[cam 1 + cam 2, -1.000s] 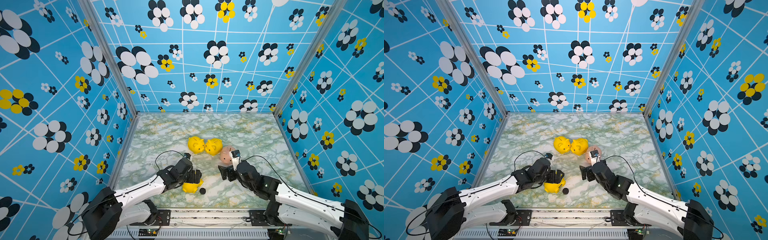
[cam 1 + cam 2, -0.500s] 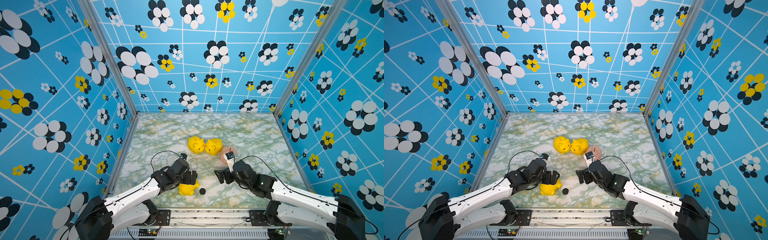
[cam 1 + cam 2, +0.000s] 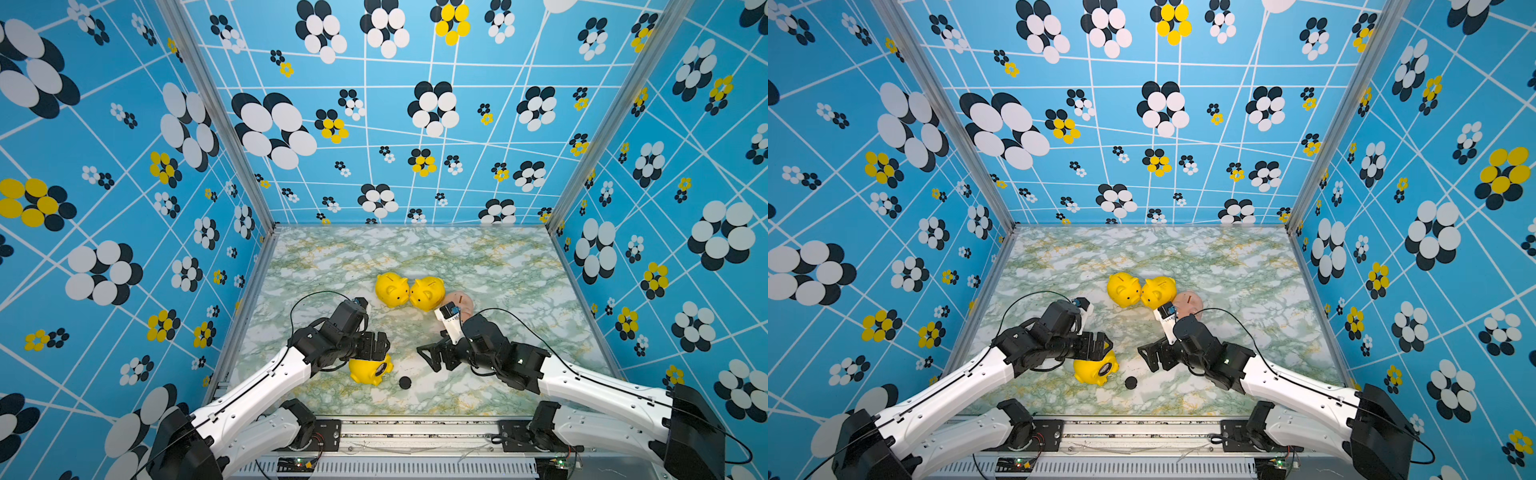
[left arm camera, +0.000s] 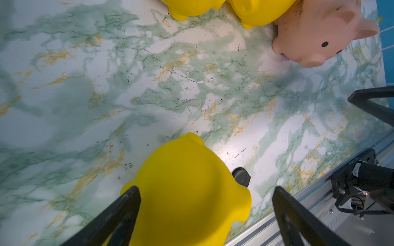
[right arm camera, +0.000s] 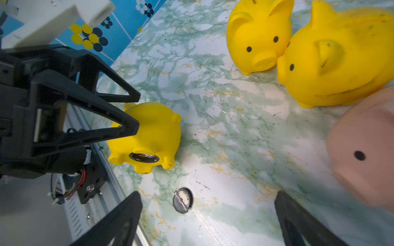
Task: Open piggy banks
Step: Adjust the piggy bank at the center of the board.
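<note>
Tipped yellow bank (image 3: 368, 371) lies on its side at the desk's (image 3: 498, 266) 6 o'clock edge, belly hole uncapped. Left jaws hover just above it, spread wide, not clamped. Black plug (image 3: 404, 382) lies loose at its 3 o'clock. Right jaws open, empty, at the plug's 1 o'clock. Other yellow pair (image 3: 390, 289) and pink bank (image 3: 463, 299) huddle mid-desk. Vs a second ago: tipped bank and right jaws sit slightly further toward 9 o'clock; plug unmoved.
</note>
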You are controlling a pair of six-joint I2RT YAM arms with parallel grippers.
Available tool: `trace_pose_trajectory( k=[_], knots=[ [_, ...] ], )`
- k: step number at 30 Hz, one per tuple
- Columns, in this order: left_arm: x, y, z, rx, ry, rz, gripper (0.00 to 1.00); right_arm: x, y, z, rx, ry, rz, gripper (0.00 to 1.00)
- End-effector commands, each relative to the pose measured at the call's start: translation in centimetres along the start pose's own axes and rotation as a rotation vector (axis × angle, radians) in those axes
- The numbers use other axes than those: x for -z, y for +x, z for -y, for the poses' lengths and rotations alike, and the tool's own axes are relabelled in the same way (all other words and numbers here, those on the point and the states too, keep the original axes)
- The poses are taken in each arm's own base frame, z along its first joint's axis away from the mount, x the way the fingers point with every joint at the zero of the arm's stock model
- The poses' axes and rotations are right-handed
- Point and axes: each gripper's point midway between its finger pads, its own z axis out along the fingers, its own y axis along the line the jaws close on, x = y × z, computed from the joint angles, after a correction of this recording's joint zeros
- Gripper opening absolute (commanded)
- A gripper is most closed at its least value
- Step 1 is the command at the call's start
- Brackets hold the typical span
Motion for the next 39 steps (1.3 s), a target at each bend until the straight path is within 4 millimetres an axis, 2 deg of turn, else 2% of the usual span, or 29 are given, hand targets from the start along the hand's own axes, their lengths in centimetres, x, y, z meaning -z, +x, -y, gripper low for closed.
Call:
trace_pose_trajectory(
  k=[1, 4, 10, 13, 21, 25, 33, 39],
  knots=[
    [0.0, 1.6, -0.8, 0.017, -0.036, -0.089, 0.99, -1.0, 1.2, -2.7, -0.116, -0.172, -0.065, 0.99],
    [0.0, 1.5, -1.1, 0.018, -0.050, -0.085, 0.99, -1.7, 1.6, -5.1, -0.199, -0.311, -0.083, 0.93],
    [-0.2, 1.0, -1.9, 0.044, -0.064, -0.068, 0.99, -2.9, 3.0, -10.2, -0.226, -0.522, -0.149, 0.92],
    [-0.4, 0.8, -2.4, 0.067, -0.065, -0.060, 0.99, -4.2, 3.1, -11.3, -0.261, -0.584, -0.148, 0.88],
    [-1.1, 1.6, -2.9, 0.122, -0.053, -0.083, 0.99, -7.5, 2.2, -11.2, -0.346, -0.624, -0.052, 0.84],
    [-1.5, 2.3, -3.5, 0.168, -0.060, -0.079, 0.99, -8.7, 2.5, -10.5, -0.381, -0.599, -0.045, 0.80],
    [-2.4, 4.1, -3.9, 0.239, -0.025, -0.080, 0.99, -10.5, 3.4, -8.9, -0.396, -0.524, -0.047, 0.79],
    [-3.0, 5.2, -4.5, 0.279, -0.011, -0.066, 0.99, -10.5, 3.5, -9.1, -0.398, -0.532, -0.056, 0.78]
  ],
)
